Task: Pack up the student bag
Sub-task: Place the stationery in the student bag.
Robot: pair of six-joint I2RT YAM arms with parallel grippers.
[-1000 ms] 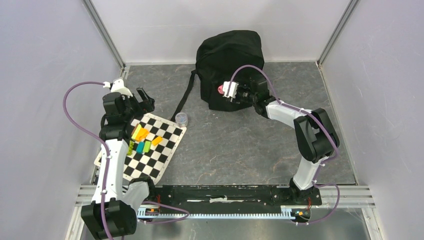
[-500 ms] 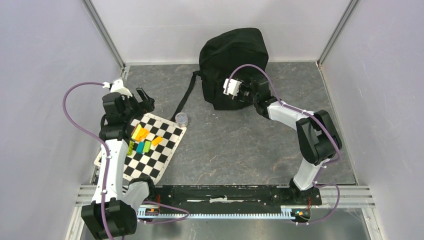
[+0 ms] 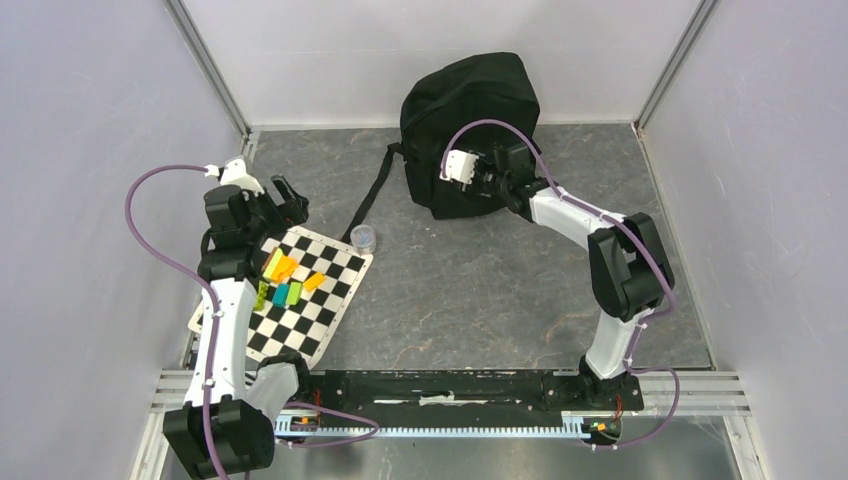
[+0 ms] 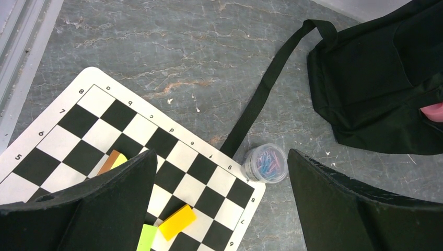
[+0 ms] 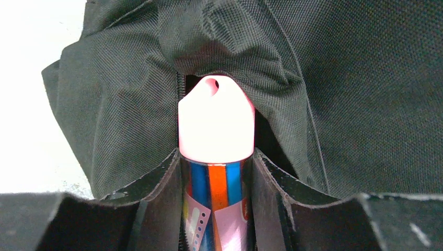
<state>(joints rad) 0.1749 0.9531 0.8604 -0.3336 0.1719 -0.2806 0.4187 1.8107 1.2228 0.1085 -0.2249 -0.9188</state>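
The student bag (image 3: 465,100) is a large black fabric backpack at the back of the table, also in the left wrist view (image 4: 376,89). My right gripper (image 3: 452,182) is pressed against its front and is shut on a can with blue and orange stripes (image 5: 217,198). In the right wrist view the gripper (image 5: 217,157) holds the can just below its pink cap (image 5: 216,120). The cap pokes into a dark gap under a fold of the bag (image 5: 339,78). My left gripper (image 3: 272,203) hangs open over the chessboard, nothing between its fingers (image 4: 219,157).
A chessboard (image 3: 330,300) lies at the left with several coloured blocks (image 3: 285,280) on it. A small clear tub of paper clips (image 3: 365,237) (image 4: 265,163) stands by its far corner. The bag's black strap (image 3: 372,195) trails across the floor toward the tub.
My right gripper has pushed the can forward into the bag; the pink cap no longer shows from above. The bag has shifted back a little. The left arm has not moved.
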